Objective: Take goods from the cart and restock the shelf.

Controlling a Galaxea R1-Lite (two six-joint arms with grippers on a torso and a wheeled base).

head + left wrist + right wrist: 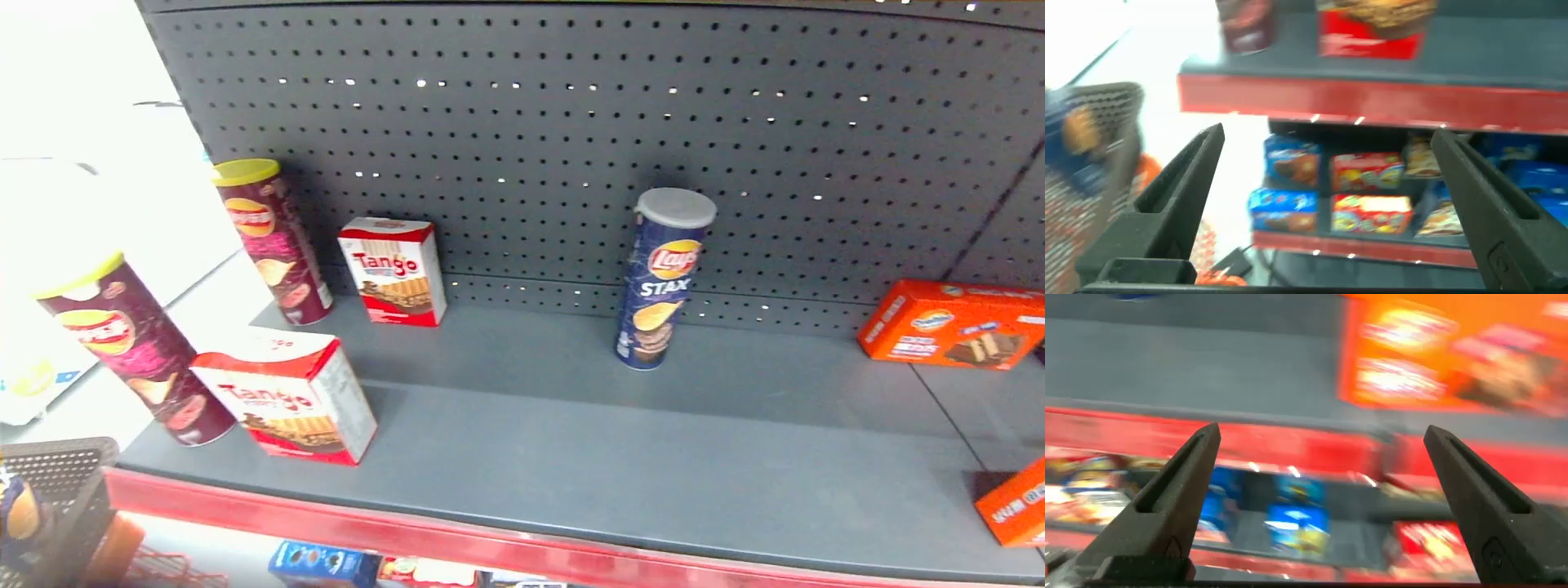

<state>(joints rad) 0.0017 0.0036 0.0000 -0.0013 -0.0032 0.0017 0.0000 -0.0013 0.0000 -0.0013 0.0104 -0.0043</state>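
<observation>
Restocking station, head and wrist views. The grey shelf (571, 441) is bounded at the back by a perforated panel (571, 122) and at the front by a red lip (408, 531).

Left end: two maroon cans, one at the back (273, 241) and one near the front corner (139, 351), each with a red-and-white wafer box just beside it (rear box (393, 271), front box (290, 398)). Centre: a blue can (660, 282) stands upright near the panel, well apart from its neighbours. Right end: an orange box (951, 322) lies at the back, and a second orange box (1016, 502) sits near the lip at the view's edge. Bare board stretches between the wafer boxes and the orange boxes, broken only by the blue can.

The cart (57, 490), a dark mesh basket, sits below the shelf's left front corner, with a blue pack (16, 510) inside. Packaged goods (322, 563) fill the tier beneath the lip.

The left gripper (1327, 133) hangs in front of that lower tier, jaws spread wide with nothing between them. The right gripper (1321, 431) is likewise spread and unloaded, facing the lip below an orange box.
</observation>
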